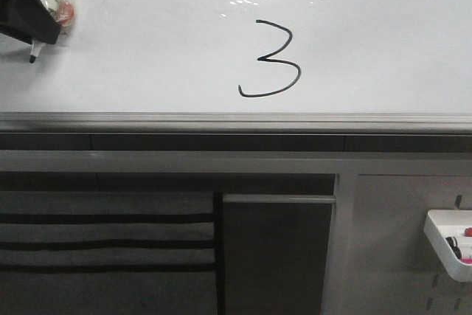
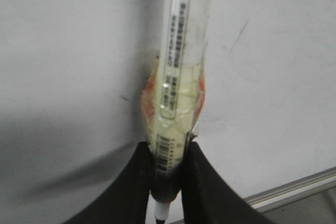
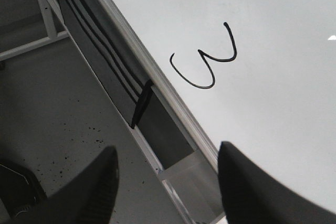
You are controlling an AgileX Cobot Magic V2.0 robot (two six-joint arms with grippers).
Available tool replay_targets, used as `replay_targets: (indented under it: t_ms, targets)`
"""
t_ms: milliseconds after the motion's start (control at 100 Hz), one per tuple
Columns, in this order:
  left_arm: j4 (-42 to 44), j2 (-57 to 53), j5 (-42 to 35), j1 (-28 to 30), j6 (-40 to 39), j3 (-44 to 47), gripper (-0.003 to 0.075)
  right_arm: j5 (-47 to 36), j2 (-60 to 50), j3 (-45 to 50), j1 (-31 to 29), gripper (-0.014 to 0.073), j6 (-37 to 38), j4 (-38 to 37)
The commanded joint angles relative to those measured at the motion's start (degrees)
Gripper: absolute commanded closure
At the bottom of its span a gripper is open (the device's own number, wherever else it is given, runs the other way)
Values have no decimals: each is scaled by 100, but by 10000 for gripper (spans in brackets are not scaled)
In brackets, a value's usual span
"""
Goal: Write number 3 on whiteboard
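Here, one number 3 [image 1: 271,59] marks one whiteboard [image 1: 147,57].

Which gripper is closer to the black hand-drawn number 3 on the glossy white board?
Likely right. The right gripper hangs open off the whiteboard edge near the number 3; the left gripper holds a marker far left.

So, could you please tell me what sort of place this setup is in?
Probably a lab or workshop bench: a framed whiteboard bearing the number 3, a grey pegboard panel with a white tray, and a speckled bare floor.
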Motion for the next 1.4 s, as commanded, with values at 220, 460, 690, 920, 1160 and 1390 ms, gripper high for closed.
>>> replay_targets:
  t_ms: [220, 460, 690, 920, 1160, 1390]
  targets:
    - [-274, -106, -245, -38, -130, -156, 736, -234, -97, -161, -48, 221, 8, 183]
    - [-160, -106, -310, -38, -165, -156, 659, -234, -97, -161, -48, 221, 8, 214]
    - [-414, -106, -202, -38, -202, -156, 567, -257, -97, -161, -48, 221, 8, 221]
    - [-414, -95, -223, -38, -202, -156, 590, -257, -97, -161, -48, 221, 8, 221]
    - [-312, -95, -125, -38, -202, -156, 631, -257, -97, -161, -48, 221, 8, 267]
    - [-312, -95, -163, -38, -202, -156, 641, -246, -97, -161, -48, 221, 8, 319]
